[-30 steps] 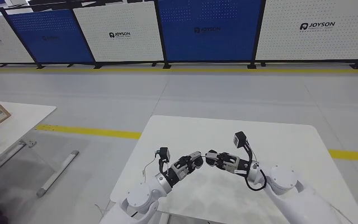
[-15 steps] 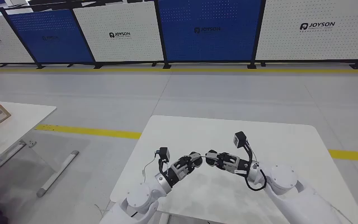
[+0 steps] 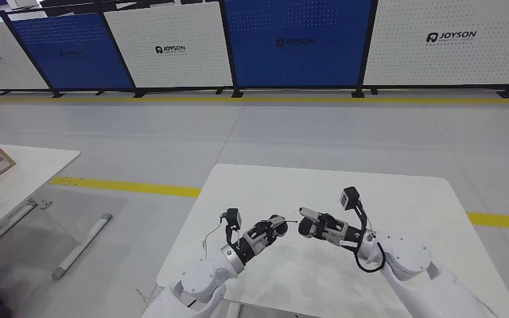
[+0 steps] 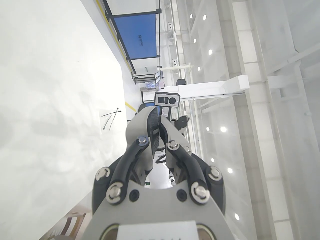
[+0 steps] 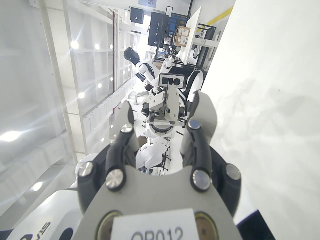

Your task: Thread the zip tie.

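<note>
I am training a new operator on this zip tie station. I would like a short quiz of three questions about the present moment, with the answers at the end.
1. True or false: the fingers of the right gripper are spread wide apart.
2. Multiple choice: where do the loose black zip ties lie?
A. on the white table
B. on the floor
C. in a tray
3. Fill in the missing word: in its own wrist view, the fingers of the left gripper are ____ (open or shut).

Key: 1 true; 2 A; 3 shut.
</note>
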Robot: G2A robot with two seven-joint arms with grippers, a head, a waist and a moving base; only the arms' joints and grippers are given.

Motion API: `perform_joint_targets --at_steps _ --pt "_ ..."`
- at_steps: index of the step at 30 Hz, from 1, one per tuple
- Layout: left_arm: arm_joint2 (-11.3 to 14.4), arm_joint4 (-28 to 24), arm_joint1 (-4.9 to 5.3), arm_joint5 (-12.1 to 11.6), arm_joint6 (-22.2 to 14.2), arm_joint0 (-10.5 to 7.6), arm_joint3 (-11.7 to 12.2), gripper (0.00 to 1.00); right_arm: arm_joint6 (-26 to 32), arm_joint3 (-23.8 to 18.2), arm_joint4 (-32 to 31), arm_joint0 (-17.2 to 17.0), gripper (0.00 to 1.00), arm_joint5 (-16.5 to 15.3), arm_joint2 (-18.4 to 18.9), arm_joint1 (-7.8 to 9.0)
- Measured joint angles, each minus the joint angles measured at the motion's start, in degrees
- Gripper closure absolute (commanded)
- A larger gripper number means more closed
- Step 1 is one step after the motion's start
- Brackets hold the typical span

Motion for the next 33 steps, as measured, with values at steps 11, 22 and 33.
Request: perform_joint_targets --at_steps 11,22,33 --pt "1.10 1.44 -0.41 1.39 4.73 -1.28 1.55 1.00 6.84 -3.73 3.78 -10.88 0.00 -4.71 14.78 3.81" --pt "1.25 0.76 -0.47 1.90 5.14 -1.30 1.70 1.00 6.82 -3.72 3.77 -10.80 0.00 -4.68 14.71 3.79" --pt "-1.24 -1.05 -0.67 -0.28 8.76 -1.68 -5.83 1.00 6.82 -3.72 3.77 -10.80 0.00 -4.68 14.71 3.79"
